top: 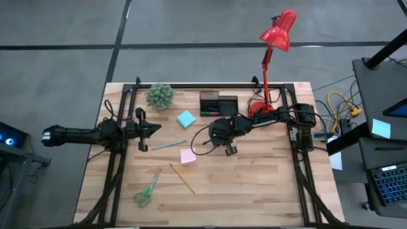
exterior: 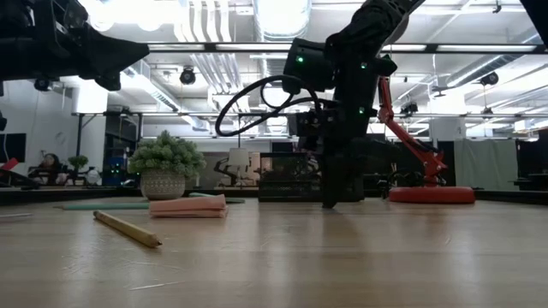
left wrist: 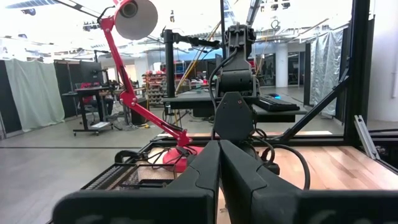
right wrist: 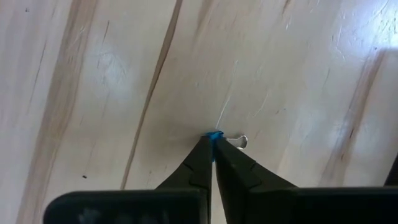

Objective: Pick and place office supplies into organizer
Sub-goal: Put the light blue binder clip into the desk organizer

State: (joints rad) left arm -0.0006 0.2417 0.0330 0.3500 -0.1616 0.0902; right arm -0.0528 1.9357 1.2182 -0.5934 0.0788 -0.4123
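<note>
**Right gripper pinched a tiny blue piece at mid-table**

Where its 2 fingers met on the wood, the right gripper (right wrist: 212,142) was closed on a tiny blue piece (right wrist: 214,134), with a small pale bit lying on the board just beside the tips. In the high view this gripper (top: 229,150) pointed down at the centre of the frame, right of the pink sticky-note square (top: 187,156) and below the black organizer (top: 219,104). The light-blue sticky-note square (top: 186,119) lay up and left of it, near the organizer. The teal pen (top: 168,145) lay left of centre, the yellow pencil (top: 182,178) below the pink square, and the green-handled scissors (top: 147,188) at lower left. The left gripper (top: 144,130) hung at centre left, its fingers (left wrist: 205,171) pressed together on nothing. A potted plant (top: 160,95) and a red lamp (top: 277,30) stood along the upper edge of the table (top: 267,191).
</note>
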